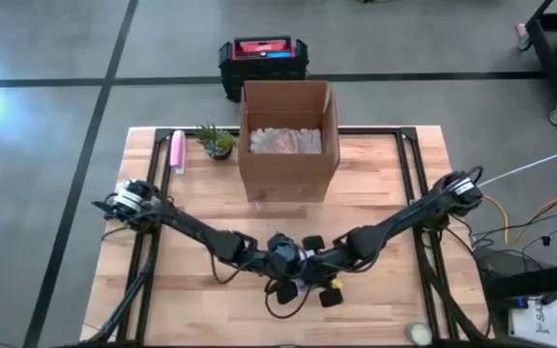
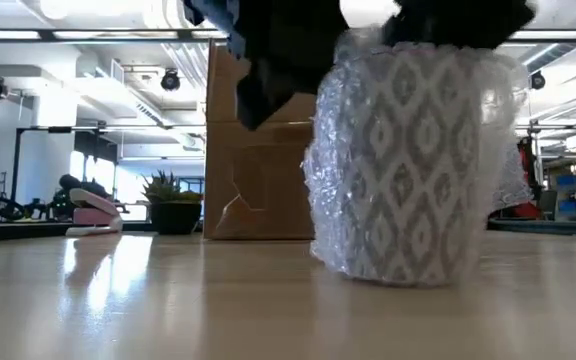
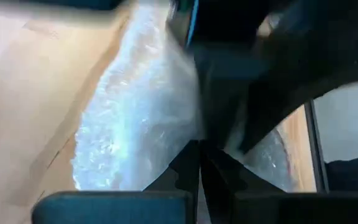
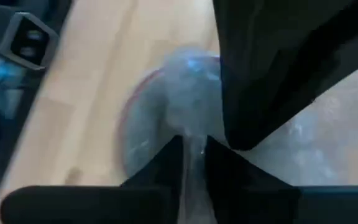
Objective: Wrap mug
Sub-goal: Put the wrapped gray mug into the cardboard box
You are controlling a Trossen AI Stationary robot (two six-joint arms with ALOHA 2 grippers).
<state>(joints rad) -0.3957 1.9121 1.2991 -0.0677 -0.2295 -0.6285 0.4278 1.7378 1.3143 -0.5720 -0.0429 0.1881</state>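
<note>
Wooden table (image 1: 375, 184) carries both my arms, which meet near its front edge. I see the mug (image 2: 408, 170) standing upright there, grey with a white diamond pattern, covered in bubble wrap (image 2: 333, 190). My left gripper (image 3: 199, 163) and right gripper (image 4: 191, 152) each have the fingers pressed narrow together on the wrap. Behind, well apart, stands a cardboard box (image 1: 288, 135), with a small plant (image 1: 217, 142) beside it. Bare wood lies around the mug.
</note>
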